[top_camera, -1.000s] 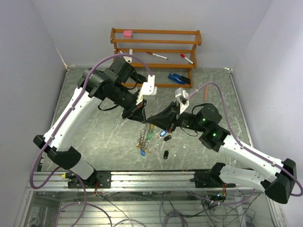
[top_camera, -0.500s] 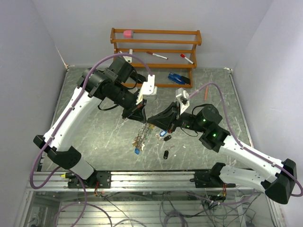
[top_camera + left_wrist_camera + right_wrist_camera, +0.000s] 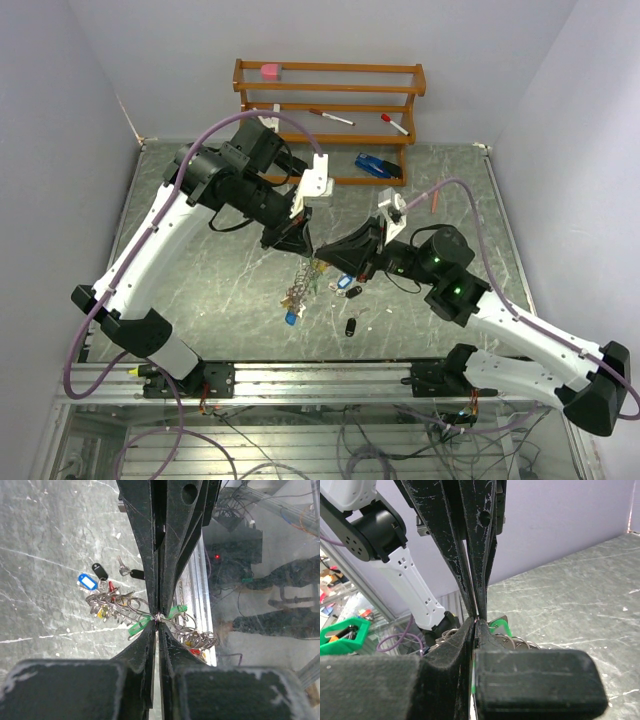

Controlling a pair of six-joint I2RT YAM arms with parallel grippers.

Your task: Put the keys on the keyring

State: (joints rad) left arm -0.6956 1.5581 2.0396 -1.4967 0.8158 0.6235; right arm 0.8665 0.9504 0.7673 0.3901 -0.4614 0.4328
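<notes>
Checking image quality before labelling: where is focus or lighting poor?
Top external: even light, soft shadows, keyring small but distinct. Left wrist: own finger bases blurred, keyring wire crisp. Right wrist: near fingers dark and blurred, hiding most of the keyring.

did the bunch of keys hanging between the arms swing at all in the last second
Yes, slightly to the left: the hanging key bunch now sits farther from the loose black key, which has not shifted.
</notes>
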